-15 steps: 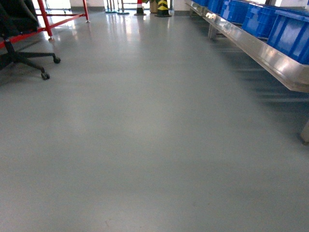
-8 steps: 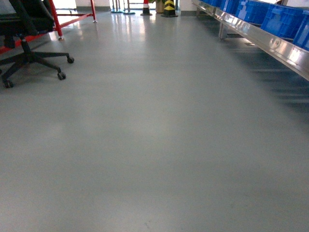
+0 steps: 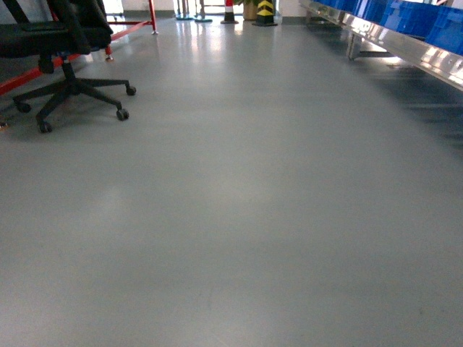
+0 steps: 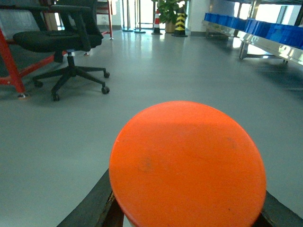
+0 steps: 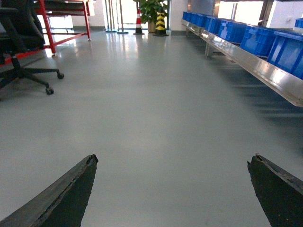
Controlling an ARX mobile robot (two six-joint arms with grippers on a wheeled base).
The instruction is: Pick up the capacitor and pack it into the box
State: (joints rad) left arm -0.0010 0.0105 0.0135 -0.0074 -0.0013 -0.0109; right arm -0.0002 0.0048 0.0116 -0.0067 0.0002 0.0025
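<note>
An orange disc-shaped object [image 4: 188,165] was seen filling the lower part of the left wrist view, held between the dark jaws of the left gripper [image 4: 187,208], which were closed on it; whether it was the capacitor could not be told, though it was judged likely. Neither the box nor any worktop carrying it was shown in any view. The right gripper [image 5: 173,191] was seen with its jaws spread wide apart and nothing between them, only bare grey floor [image 5: 151,109] beyond.

The disc was judged to be light and stiff, with a smooth, matte face that might slip if pinched loosely. A hold across the rim, as appeared to be in use, was judged the sounder one; the flat face offered no edge to be caught.

The head view showed only floor, a black office chair [image 3: 69,69] at the left and blue bins [image 3: 416,18] on a metal rack [image 3: 405,50] at the upper right; no arm or gripper was seen there. The held disc was shown by the left wrist view alone. A striped bollard [image 5: 161,21] and a potted plant [image 5: 150,9] at the far end were made out best in the right wrist view
</note>
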